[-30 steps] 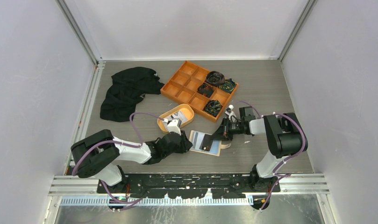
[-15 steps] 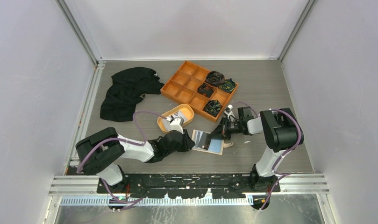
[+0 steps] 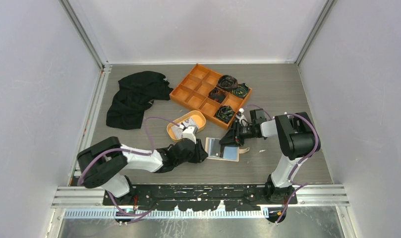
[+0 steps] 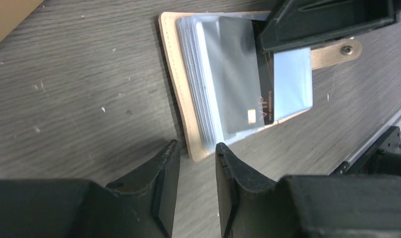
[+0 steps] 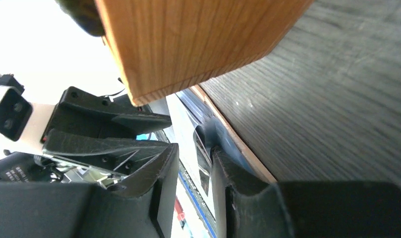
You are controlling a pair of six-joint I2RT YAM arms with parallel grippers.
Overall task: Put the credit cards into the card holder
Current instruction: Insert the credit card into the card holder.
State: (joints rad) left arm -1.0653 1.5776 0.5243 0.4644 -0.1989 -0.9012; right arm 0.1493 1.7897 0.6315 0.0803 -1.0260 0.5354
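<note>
Down at the near edge, the left arm's black fingers [image 4: 197, 148] are seen low over the grey wood-grain desk [image 4: 79, 74]; a narrow gap is kept between them and nothing is caught in it, so they are released; the tips are set just beside one corner of the small beige leather-like card holder [image 4: 210, 84]. The holder is laid open and flat on the desk, between the two arms; a stack of clear sleeves is fanned across it, and a black plastic card [image 4: 265, 84] with pale print is seen lying in the sleeves, with a light blue card [image 4: 293, 79] just beside it; the tan snap tab [image 4: 337, 52] is stretched out on the right side. The right arm's fingers [image 3: 234, 140] are pressed down onto that right edge, over the black card; they are drawn close together, but whether anything is pinched cannot be told. Just beyond, white cards [image 3: 186, 126] are held in an oval orange dish [image 3: 170, 131]; further back, a large orange divided tray [image 3: 191, 99] is seen, dark coiled items [image 3: 228, 82] filling its right compartments; a crumpled black cloth [image 3: 134, 96] is heaped at the far left.
</note>
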